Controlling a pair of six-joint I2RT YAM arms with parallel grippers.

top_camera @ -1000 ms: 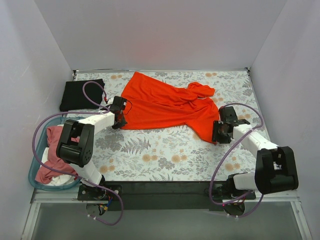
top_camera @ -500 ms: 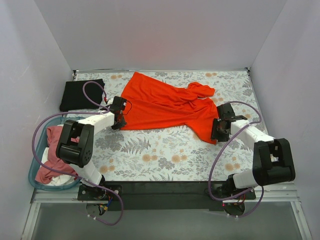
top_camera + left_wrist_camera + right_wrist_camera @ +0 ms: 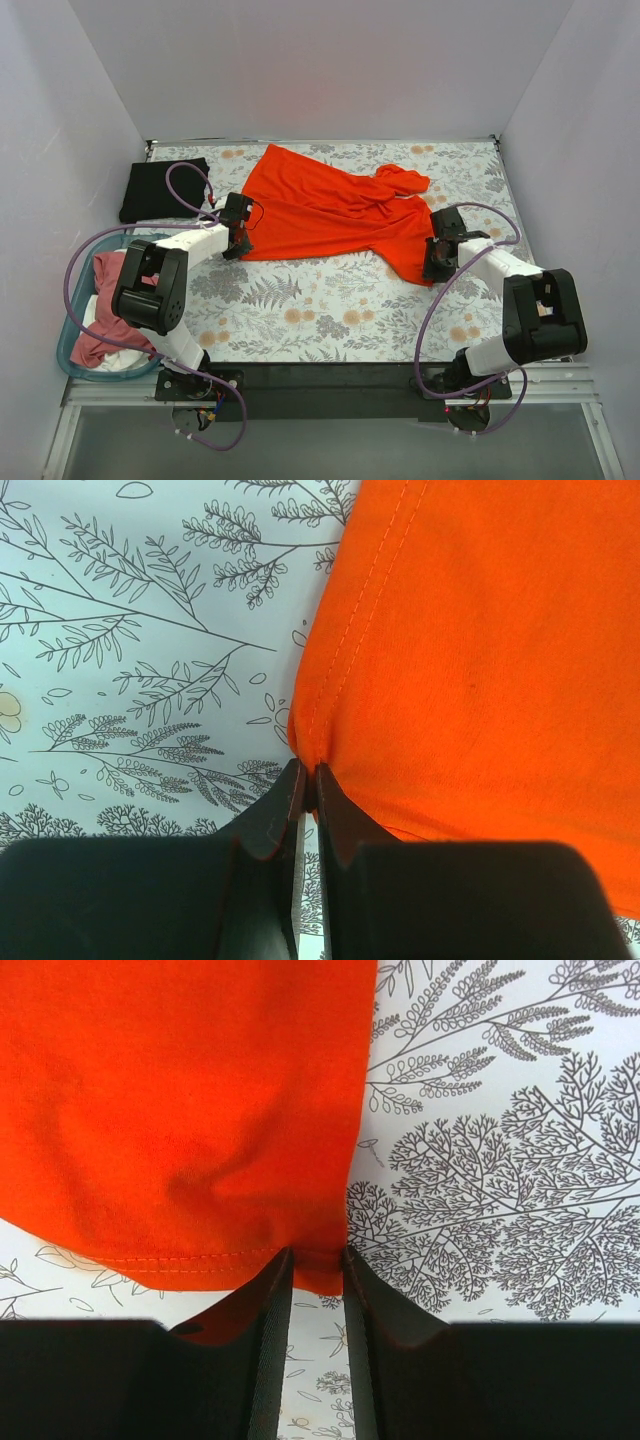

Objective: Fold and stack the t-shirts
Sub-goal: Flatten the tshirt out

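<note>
- While my left tool sits with its fingers together, it is clamped on the stitched hem of the orange tee, right at a corner of the cloth.
- That corner lies on the left side of the surface, about halfway between the near and far edges.
- My right tool has its fingers narrowly apart, one on each side of another hem corner of the orange tee. A sliver of cloth shows in the gap, and I see no pinch on it.
- That second corner lies near the right edge of the surface, at the lowest tip of the cloth.
- The orange tee is spread, rumpled, over the far half of the surface. It runs from the middle of the far edge down toward the right, with a bunched sleeve toward the far right.
- The black tee lies folded in the far left corner, apart from the orange one.
- The basket sits at the near left corner and holds the pink tee heaped over the white tee.
</note>
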